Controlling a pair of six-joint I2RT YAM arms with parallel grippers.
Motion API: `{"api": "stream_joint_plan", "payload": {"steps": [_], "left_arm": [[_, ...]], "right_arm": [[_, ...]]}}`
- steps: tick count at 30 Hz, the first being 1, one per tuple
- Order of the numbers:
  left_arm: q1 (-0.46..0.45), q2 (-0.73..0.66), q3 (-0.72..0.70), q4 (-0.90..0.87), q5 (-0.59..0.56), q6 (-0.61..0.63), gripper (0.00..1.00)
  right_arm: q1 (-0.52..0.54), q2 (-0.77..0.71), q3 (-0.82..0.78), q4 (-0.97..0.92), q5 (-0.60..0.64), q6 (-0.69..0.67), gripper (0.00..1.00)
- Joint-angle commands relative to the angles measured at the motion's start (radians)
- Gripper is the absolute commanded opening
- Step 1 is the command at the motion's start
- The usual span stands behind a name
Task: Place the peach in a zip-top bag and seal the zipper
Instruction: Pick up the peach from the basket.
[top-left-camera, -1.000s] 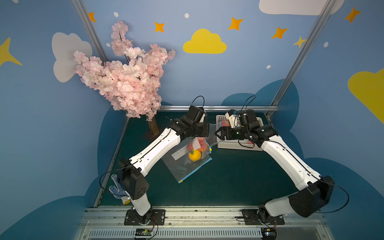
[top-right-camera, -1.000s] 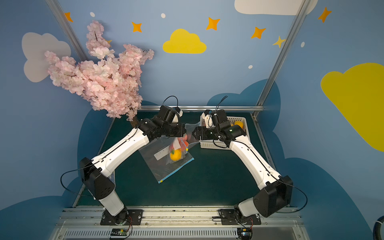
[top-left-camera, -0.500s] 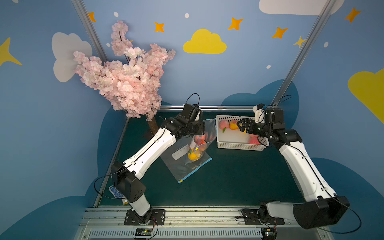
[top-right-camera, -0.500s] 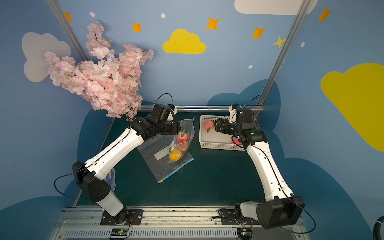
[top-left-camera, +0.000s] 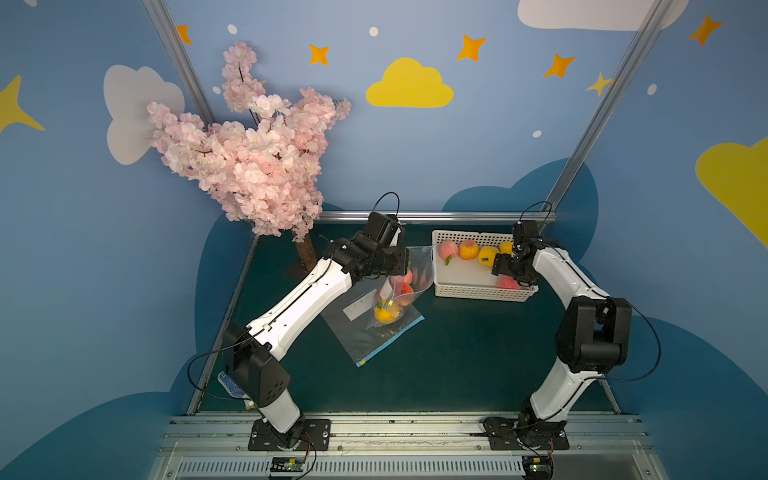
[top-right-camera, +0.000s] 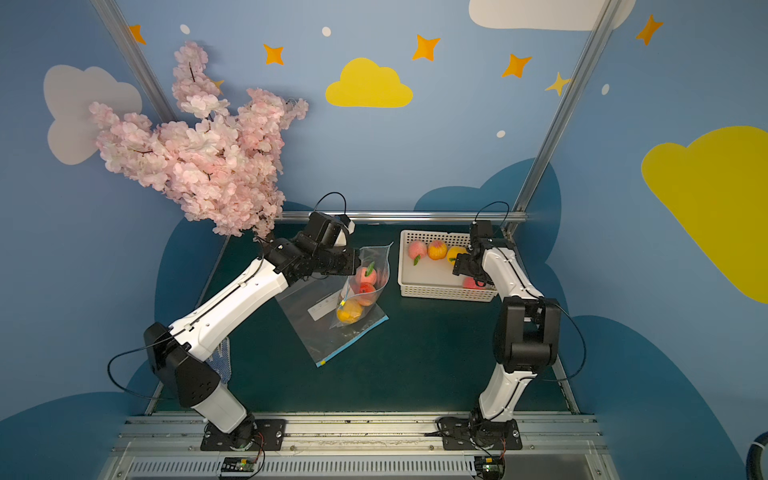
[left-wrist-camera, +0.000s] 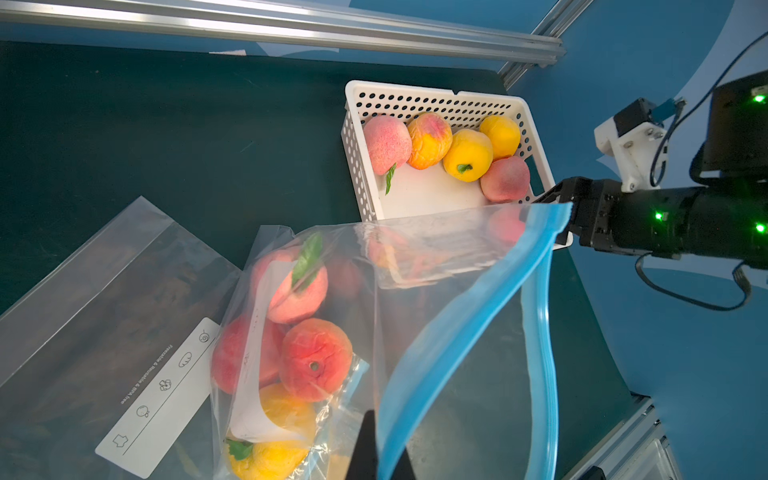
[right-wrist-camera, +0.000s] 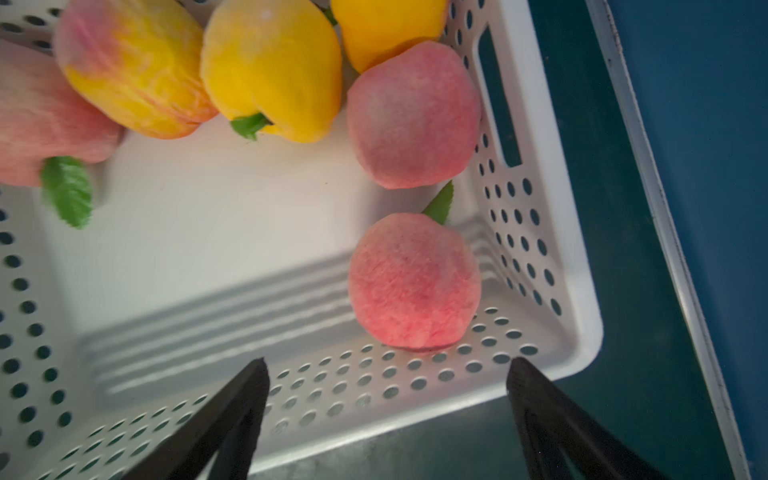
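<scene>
Right fingers (right-wrist-camera: 232, 415) swung over basket (right-wrist-camera: 374, 399), wide; left fingers (left-wrist-camera: 368, 449) pinch bag (left-wrist-camera: 457, 332).

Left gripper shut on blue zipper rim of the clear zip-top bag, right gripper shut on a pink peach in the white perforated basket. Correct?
No: the right gripper is open and empty. Right wrist view shows its jaws spread, clear of the pink peach in the white perforated basket. The left gripper is shut on the blue zipper rim of the clear zip-top bag.
</scene>
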Motion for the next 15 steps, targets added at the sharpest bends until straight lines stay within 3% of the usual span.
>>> {"api": "stream_joint_plan", "payload": {"steps": [1,15], "left_arm": [[0.003,-0.026,-0.003,-0.007,0.016,0.000,0.03],[0.002,-0.016,-0.010,-0.001,0.052,-0.007,0.03]], "right_arm": [[-0.013,0.057,0.074,-0.134,0.035,-0.032,0.92],[-0.048,0.238,0.173,-0.175,-0.037,-0.086,0.90]]}}
